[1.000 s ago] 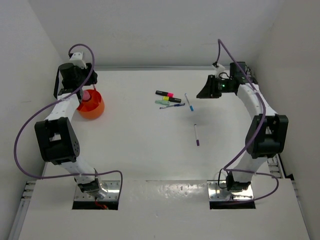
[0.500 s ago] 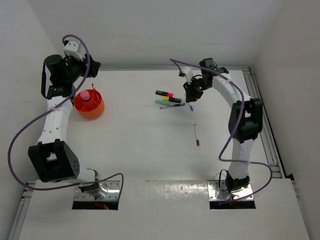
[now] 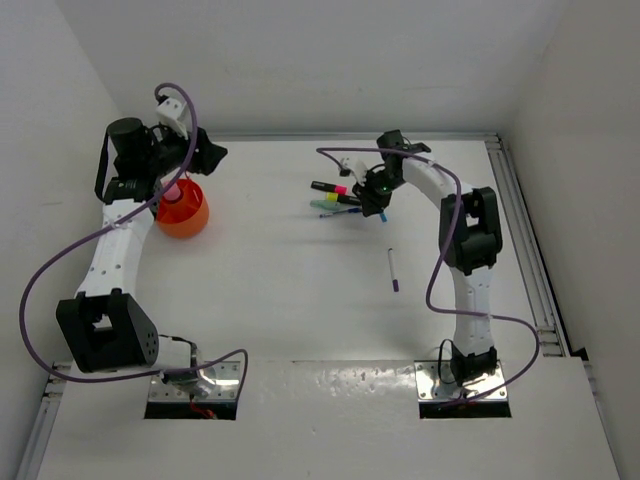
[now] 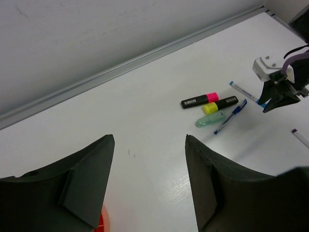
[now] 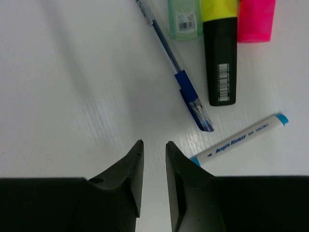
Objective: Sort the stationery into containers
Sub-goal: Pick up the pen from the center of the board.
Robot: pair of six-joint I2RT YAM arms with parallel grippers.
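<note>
Left gripper (image 4: 149, 140): a second ago it hung over the bowl with the pink piece at its tips. It has since swung up and toward the table's middle, its jaws are spread wide, and nothing is between them.
Orange bowl (image 3: 195, 216): at the table's far left, with the chunky pink item (image 3: 173, 189) now resting inside it.
Meaning: 1 piece looks sorted and the left arm is free for another.
Cluster: the pink-ended highlighter (image 5: 256, 19), yellow-ended highlighter (image 5: 219, 53), green highlighter (image 5: 184, 17) and blue pen (image 5: 186, 87) lie side by side at centre back, unmoved over the second.
Right gripper (image 5: 154, 145): it has come down from a little to the right and now hovers low over the cluster. Its jaws are drawn to a slim gap, nothing is held, and 1 finger sits just beside the blue-capped white pen (image 5: 241, 137).
Meaning: that pen is probably the next pick, and 6 pieces remain outside the bowl.
Purple-tipped pen (image 3: 392, 270): alone, nearer the arms, and untouched.
Table (image 3: 280, 310): plain glossy white, with a grey strip (image 4: 145, 58) along its back edge.
Room: bare white walls (image 3: 330, 60) on 3 sides.
</note>
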